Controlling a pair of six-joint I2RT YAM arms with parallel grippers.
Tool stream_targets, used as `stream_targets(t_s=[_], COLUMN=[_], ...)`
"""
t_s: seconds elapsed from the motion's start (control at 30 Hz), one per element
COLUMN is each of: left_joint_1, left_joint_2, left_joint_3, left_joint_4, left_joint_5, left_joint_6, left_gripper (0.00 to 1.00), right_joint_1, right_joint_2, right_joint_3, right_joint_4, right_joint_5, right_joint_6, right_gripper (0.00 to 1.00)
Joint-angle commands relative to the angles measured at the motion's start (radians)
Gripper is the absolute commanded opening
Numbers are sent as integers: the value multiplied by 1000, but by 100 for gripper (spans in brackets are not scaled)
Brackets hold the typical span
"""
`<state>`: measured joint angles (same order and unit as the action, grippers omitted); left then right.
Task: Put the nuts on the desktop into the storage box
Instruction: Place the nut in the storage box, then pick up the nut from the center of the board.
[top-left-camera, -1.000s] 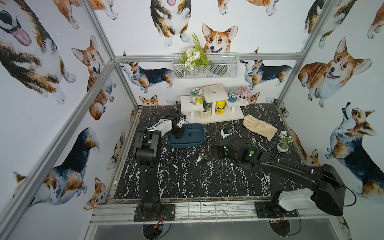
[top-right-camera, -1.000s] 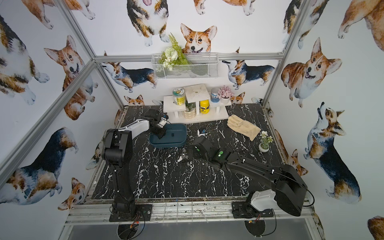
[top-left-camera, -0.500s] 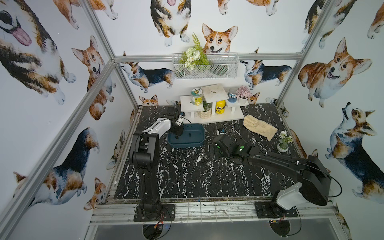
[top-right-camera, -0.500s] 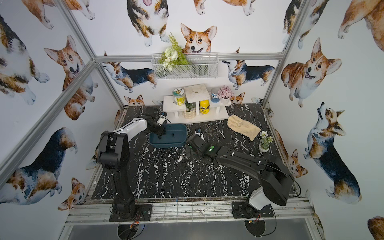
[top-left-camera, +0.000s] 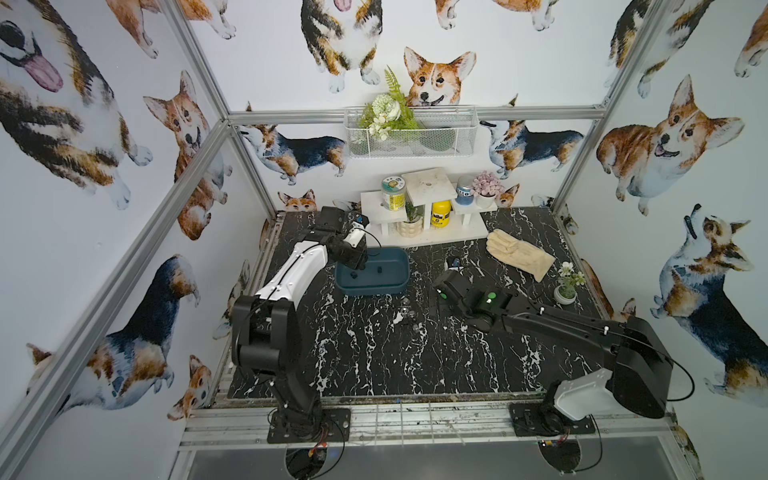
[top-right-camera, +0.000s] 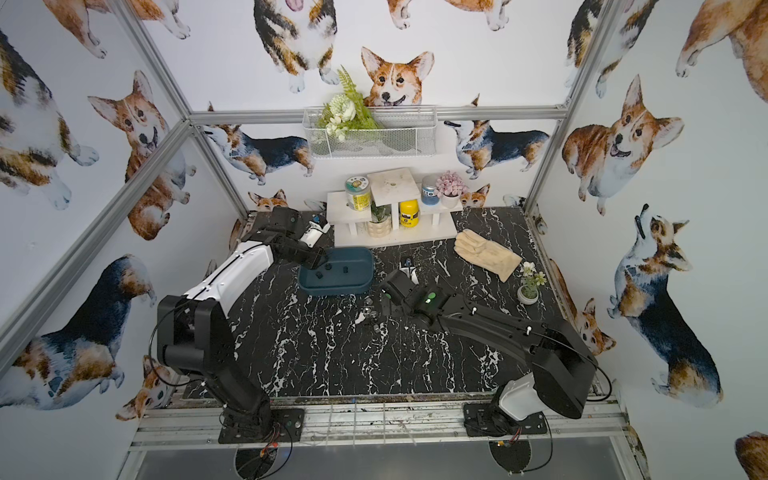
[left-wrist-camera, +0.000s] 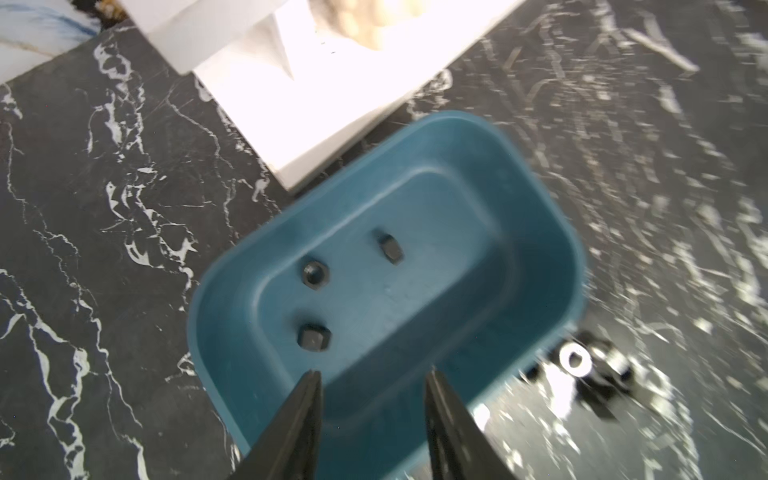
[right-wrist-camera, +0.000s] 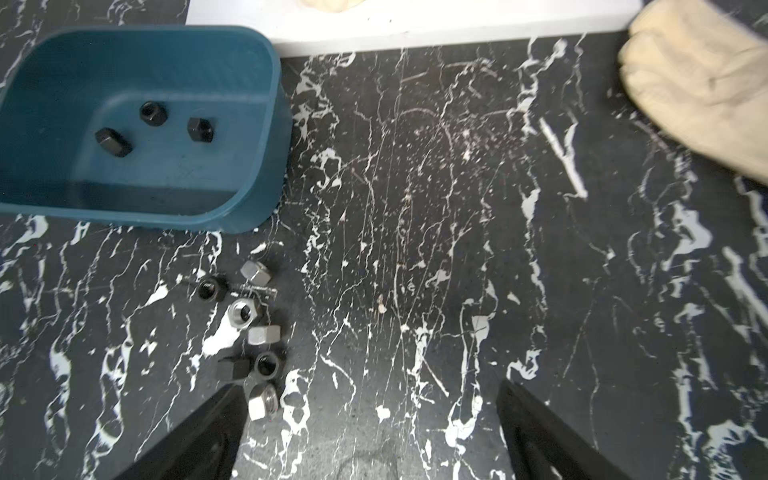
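Black marble-veined bench (top-left-camera: 374, 361), enclosed by walls printed with corgis and framed in aluminium rail. A white tiered stand (top-left-camera: 428, 185) stood against the back edge, and a white wire basket (top-left-camera: 411, 137) holding greenery hung on the wall above it. A pale work glove (top-left-camera: 519, 253) lay toward the back right corner, and a small potted plant (top-left-camera: 566, 289) sat near the right edge.

The teal storage box (top-left-camera: 372, 286) rested just in front of the stand, nearer the left edge than the right. Three black nuts (left-wrist-camera: 316, 274) lay apart from one another on its floor. Seven further nuts (right-wrist-camera: 249, 324), silver and black mixed, lay in a loose cluster on the bench just off the box's front right corner.

The left arm rose from the front left corner, its white forearm sloping toward the back edge. The left hand (left-wrist-camera: 372, 374) pointed down over the box's left end, its fingers parted by a modest gap with nothing between them. The right arm stretched low from the front right corner toward the bench's middle. The right hand (right-wrist-camera: 368, 388) hung above bare bench beside the cluster, fingers spread wide and empty, with one fingertip (right-wrist-camera: 224, 407) close to the nearest silver nut.
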<state>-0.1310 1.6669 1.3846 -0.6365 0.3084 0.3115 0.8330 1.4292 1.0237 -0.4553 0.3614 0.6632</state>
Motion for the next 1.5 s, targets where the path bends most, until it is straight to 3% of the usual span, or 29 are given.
stream_targets(t_s=[0.0,0.1,0.23,0.37,0.47,0.53,0.6,0.67,0.87,1.0,1.27,1.47], left_joint_1=[2,2,3,2,4,5,8,17,30,30,30,30], left_joint_2=[-91,-181,-290,-402,-450,-458,-462,-481,-535,-548,-567,-578], left_joint_3=[-43,-102,-177,-255,-266,-264,-270,-289,-343,-352,-390,-398], left_joint_4=[-29,-15,-3,41,26,-12,-79,-81,-107,-147,-165,-167], left_joint_5=[75,89,100,40,-28,-56,-48,-61,32,95,136,136], left_joint_6=[47,56,96,120,148,158,202,171,201,226,254,260], left_gripper=[46,47,50,77,86,100,100,100,100,100,100,100], right_joint_1=[-10,36,61,76,99,108,113,114,114,114,114,114], right_joint_2=[-3,8,62,155,226,259,283,302,365,390,445,463], right_joint_3=[5,16,25,63,98,118,121,121,142,151,174,194], right_joint_4=[54,35,58,41,38,38,49,51,22,35,47,28], right_joint_5=[-182,-146,-193,-205,-202,-210,-214,-220,-239,-253,-234,-237], right_joint_6=[46,98,135,149,132,117,102,85,41,29,17,20], right_gripper=[100,100,96,88,82,77,73,69,64,51,46,24])
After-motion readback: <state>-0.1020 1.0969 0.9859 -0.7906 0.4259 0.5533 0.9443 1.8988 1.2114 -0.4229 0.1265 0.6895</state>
